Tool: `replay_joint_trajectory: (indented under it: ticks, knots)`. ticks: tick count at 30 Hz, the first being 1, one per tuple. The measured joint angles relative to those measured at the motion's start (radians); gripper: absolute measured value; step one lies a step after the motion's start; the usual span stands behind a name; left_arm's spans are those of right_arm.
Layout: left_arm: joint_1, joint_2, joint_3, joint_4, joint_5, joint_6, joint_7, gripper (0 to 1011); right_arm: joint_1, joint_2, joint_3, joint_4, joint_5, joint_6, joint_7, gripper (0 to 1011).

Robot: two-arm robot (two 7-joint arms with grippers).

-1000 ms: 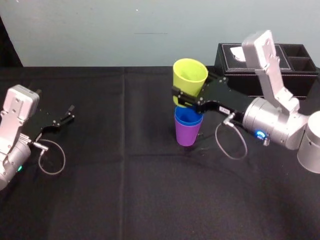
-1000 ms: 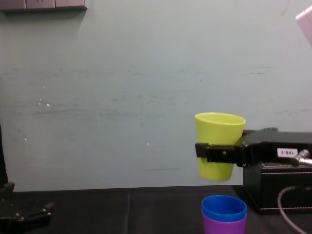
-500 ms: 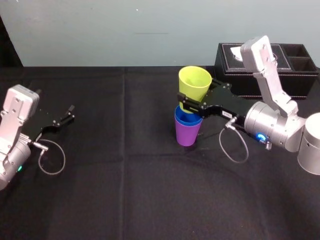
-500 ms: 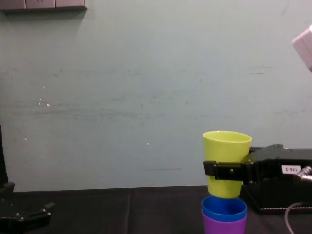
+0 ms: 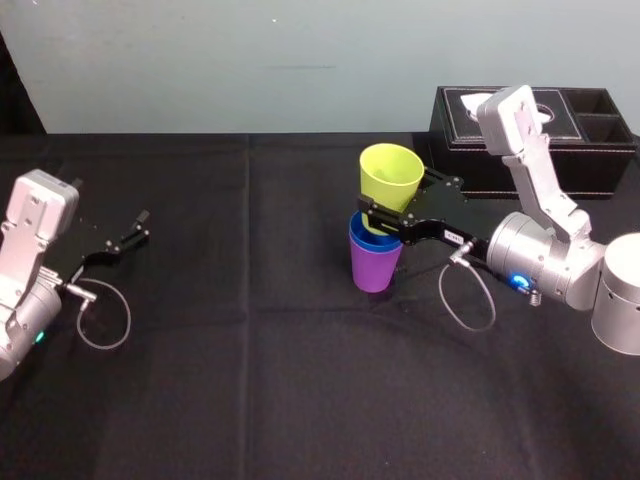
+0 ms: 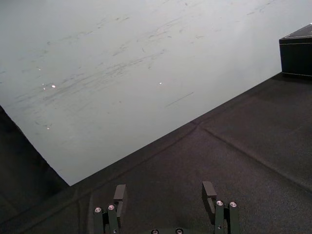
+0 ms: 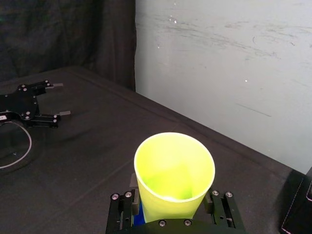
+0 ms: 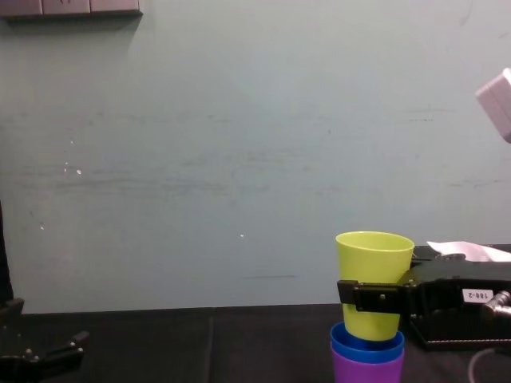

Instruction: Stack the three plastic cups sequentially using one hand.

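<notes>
The purple cup (image 5: 375,268) stands upright near the middle of the black table, with the blue cup (image 5: 368,241) nested inside it. My right gripper (image 5: 385,214) is shut on the yellow-green cup (image 5: 390,177), whose base sits partway inside the blue cup (image 8: 366,343). From the chest the yellow-green cup (image 8: 374,283) rises above the blue rim with the right gripper (image 8: 370,297) clamped round its lower half. The right wrist view looks down into the yellow-green cup (image 7: 174,173) between the fingers (image 7: 122,210). My left gripper (image 5: 137,227) rests open at the far left.
A black leather tissue box (image 5: 545,135) stands at the back right, just behind my right arm. The left gripper (image 6: 164,193) hovers over bare black cloth (image 6: 204,161). A pale wall (image 8: 239,144) runs behind the table.
My right gripper has lowered the yellow-green cup from above the stack until its base entered the blue cup. The left arm has not moved.
</notes>
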Motion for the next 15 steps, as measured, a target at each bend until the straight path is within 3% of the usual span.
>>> replay_joint_trajectory:
  ticks: [15]
  knots:
    - [0.0, 0.0, 0.0, 0.0, 0.0, 0.0, 0.0, 1011, -0.002, -0.011, -0.011, 0.027, -0.005, -0.025, 0.012, 723]
